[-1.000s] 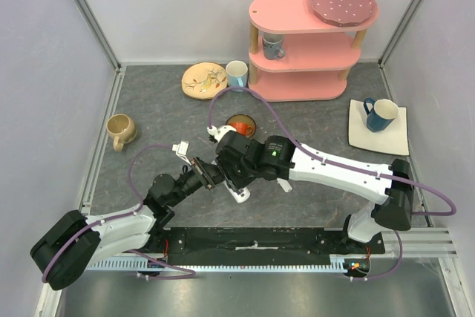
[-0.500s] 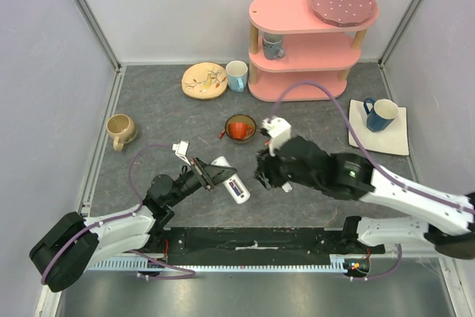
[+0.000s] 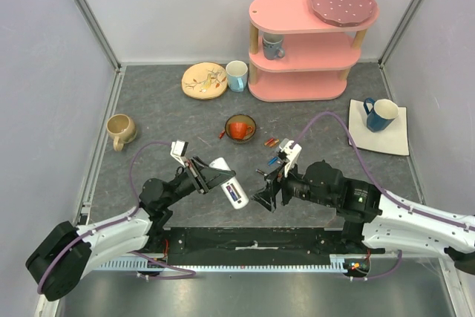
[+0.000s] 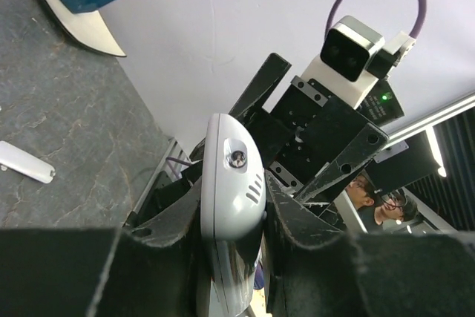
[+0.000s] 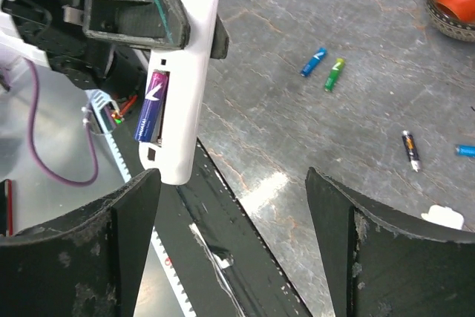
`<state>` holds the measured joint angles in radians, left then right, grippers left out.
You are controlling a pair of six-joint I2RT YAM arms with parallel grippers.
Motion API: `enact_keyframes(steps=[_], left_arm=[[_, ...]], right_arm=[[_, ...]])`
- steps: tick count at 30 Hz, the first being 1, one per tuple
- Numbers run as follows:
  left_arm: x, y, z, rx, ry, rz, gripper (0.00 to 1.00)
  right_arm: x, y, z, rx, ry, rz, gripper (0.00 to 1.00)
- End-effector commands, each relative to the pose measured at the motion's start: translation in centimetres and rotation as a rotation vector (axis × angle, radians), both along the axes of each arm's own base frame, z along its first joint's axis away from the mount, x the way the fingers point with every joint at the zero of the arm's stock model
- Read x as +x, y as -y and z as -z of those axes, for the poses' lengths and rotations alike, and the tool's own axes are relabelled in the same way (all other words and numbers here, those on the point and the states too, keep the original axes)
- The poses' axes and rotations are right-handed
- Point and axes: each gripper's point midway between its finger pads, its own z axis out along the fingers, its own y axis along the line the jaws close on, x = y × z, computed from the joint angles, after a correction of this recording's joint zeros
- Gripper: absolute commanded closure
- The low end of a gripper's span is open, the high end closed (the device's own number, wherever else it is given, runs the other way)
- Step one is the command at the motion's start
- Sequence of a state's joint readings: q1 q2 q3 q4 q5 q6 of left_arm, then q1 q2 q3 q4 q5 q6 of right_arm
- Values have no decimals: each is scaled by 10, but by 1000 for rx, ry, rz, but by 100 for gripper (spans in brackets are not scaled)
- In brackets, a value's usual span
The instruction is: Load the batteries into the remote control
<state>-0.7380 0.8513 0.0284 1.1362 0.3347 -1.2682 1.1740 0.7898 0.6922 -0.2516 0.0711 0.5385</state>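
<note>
Near middle of table (image 3: 148,109): remote control (image 3: 230,187) in left hand (image 3: 211,176), battery (image 5: 151,105) in its bay; right hand (image 3: 267,191) just right, apart. Behind right hand, on table: batteries (image 3: 273,141), bowl (image 3: 228,125) to their left. Back right: shelf (image 3: 297,16), plate (image 3: 341,3) on top, mug (image 3: 273,46) inside.

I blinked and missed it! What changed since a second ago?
The right hand, open and empty, pulled away from the slim white remote control, moving to the robot's right and back toward the near edge. The left hand kept gripping the remote, which has a purple battery in its slot. The small bowl with the orange cup inside stayed put.
</note>
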Motion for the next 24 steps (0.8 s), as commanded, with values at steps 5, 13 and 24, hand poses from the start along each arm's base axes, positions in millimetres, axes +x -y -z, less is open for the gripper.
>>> enact_keyframes(steps=[5,13,24], left_arm=[[-9,-4,8,-6,-39,27,98],[-10,-3,8,-4,-43,40,98],[-12,-3,10,-1,-45,48,98]], right_arm=[[-15,-21,-42,246,60,-119,11],[-17,-40,-24,188,41,-178,5],[-16,-47,-14,144,47,-201,12]])
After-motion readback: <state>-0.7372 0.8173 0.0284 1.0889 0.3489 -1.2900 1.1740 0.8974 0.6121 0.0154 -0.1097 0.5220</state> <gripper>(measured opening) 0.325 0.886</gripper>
